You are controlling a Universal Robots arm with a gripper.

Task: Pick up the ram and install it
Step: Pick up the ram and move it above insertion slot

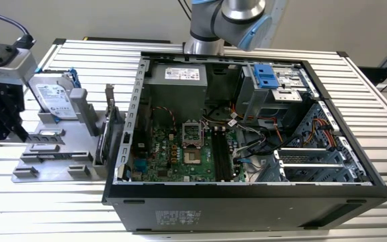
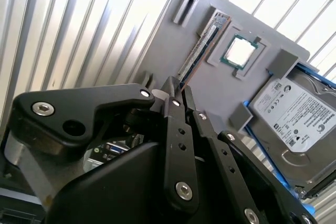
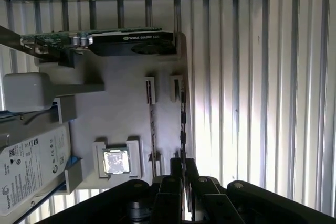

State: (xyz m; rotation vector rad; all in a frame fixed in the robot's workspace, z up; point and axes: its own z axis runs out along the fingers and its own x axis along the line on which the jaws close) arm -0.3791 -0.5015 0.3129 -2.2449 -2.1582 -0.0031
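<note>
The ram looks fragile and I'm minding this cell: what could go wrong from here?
1. The gripper sits at one end of the ram, not its middle; held from there, it may tilt in the grip.
2. The processor lies below and beside the ram; a low move could knock it.
3. Loose cables run beside the memory slots and could snag.

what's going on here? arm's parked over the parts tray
The arm's black gripper is closed on one end of the ram, a thin dark circuit-board stick held in the air above the grey parts fixture. The stick is already lifted out. The open black computer case sits beside the fixture, on the exterior view's right.
</note>
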